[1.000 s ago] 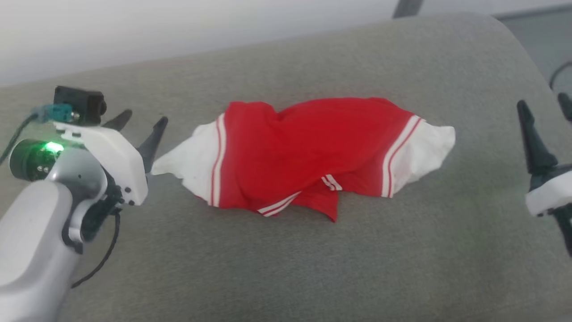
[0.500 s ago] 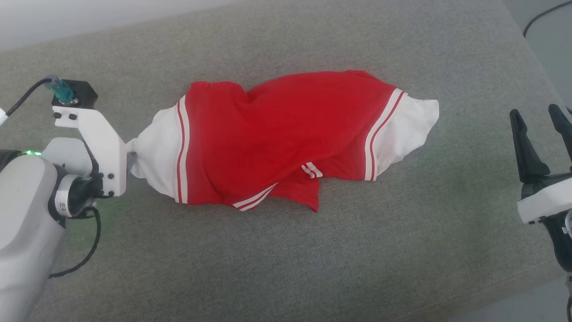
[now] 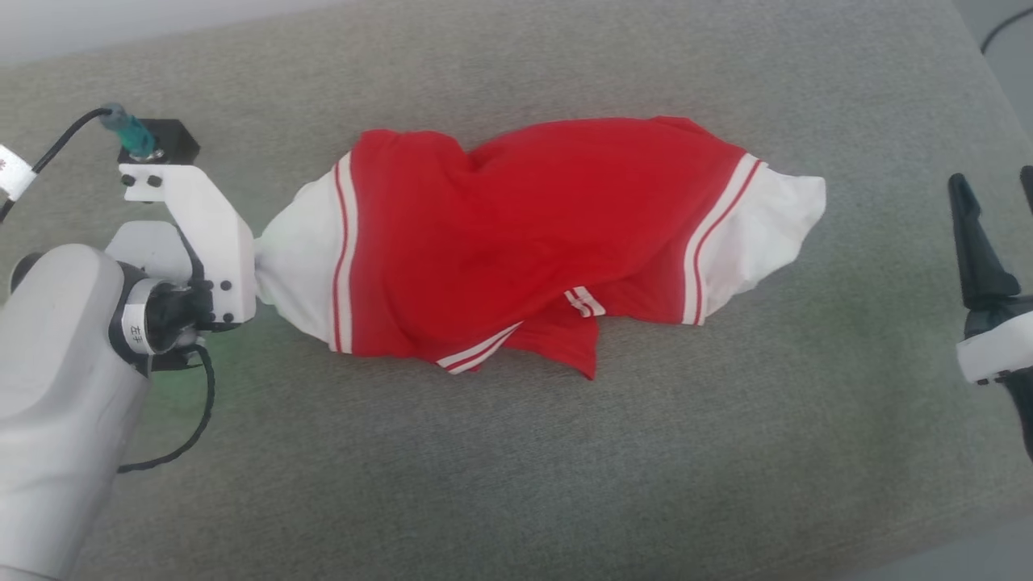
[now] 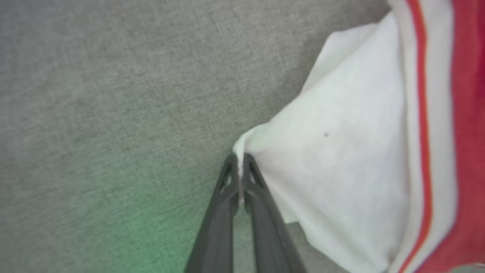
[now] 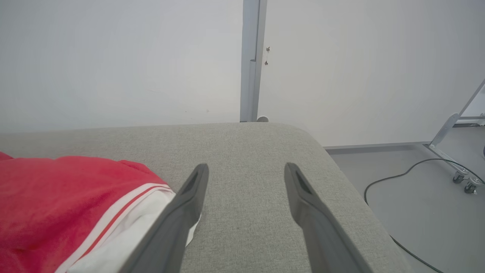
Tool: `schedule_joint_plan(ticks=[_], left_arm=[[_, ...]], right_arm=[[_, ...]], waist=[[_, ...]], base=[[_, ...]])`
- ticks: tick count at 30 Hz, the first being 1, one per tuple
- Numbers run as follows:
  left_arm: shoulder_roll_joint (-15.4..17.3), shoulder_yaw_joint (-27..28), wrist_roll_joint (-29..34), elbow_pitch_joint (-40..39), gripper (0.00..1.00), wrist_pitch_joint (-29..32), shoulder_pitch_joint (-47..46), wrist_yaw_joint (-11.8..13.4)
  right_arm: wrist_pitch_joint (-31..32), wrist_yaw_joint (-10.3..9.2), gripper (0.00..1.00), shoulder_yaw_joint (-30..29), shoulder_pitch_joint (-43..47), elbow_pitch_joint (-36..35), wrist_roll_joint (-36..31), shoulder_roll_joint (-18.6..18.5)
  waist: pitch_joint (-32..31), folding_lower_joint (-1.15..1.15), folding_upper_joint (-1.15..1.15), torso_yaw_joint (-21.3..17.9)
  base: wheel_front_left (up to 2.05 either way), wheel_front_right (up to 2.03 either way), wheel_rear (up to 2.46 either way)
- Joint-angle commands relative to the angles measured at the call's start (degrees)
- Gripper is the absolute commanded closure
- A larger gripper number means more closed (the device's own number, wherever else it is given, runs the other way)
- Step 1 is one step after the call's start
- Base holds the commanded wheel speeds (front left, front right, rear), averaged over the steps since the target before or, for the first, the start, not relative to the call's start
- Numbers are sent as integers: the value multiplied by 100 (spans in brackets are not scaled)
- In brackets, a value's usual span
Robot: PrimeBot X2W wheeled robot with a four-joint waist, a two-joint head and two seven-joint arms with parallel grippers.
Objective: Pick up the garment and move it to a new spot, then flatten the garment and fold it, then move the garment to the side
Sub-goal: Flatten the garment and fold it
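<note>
Since one second back: left gripper [image 3: 255,257] has gone from fingers spread just short of the garment [image 3: 524,234] to closed on its white sleeve tip. The whole head picture has also shifted, so the camera moved. The garment's folds look unchanged.

Head view: garment lies crumpled lengthwise on the grey cushion [image 3: 516,468], red body in the middle, a white sleeve at each end, striped bands between. Left gripper sits at the garment's left end with its fingers hidden under the white wrist housing; the sleeve cloth is drawn to a point that runs beneath it. Right gripper [image 3: 997,194] stands well off the garment's right end, fingers spread, nothing between them.

Left wrist view: left gripper [image 4: 238,161] has both dark fingers pressed together, with a thin fold of the garment [image 4: 341,151] nipped at the tips. The sleeve fans out from there toward the red stripe. Green glow on the cushion [image 4: 94,113], on the side away from the garment.

Right wrist view: right gripper [image 5: 246,167] is wide apart and empty above the cushion [image 5: 246,144]. The garment [image 5: 57,197] lies beside one finger, its white sleeve edge partly behind it; contact cannot be told. Beyond the garment is a pale wall [image 5: 113,57], and off to the far side a dark cable [image 5: 398,176] on the floor.
</note>
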Motion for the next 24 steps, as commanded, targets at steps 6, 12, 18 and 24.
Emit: schedule_joint_plan(ticks=[6, 12, 18, 24], left_arm=[[217, -85, 53, -160, 100, 189, 311, 97], [750, 17, 50, -1295, 100, 537, 837, 523], [1210, 216, -108, -2379, 100, 685, 1723, 996], [1112, 371, -275, -2584, 100, 258, 2269, 1042]], right_arm=[[65, 0, 0, -166, 89, -25, -50, -77], [252, 0, 0, -427, 262, -144, -183, -70], [436, -1, 0, -608, 430, -329, -258, -9], [605, 0, 0, -590, 469, -473, -318, 37]], waist=[[-151, 0, 0, 304], [-360, 0, 0, 681], [-465, 0, 0, 913], [-513, 0, 0, 1000]], base=[[0, 0, 0], [0, 0, 0], [0, 0, 0], [0, 0, 0]])
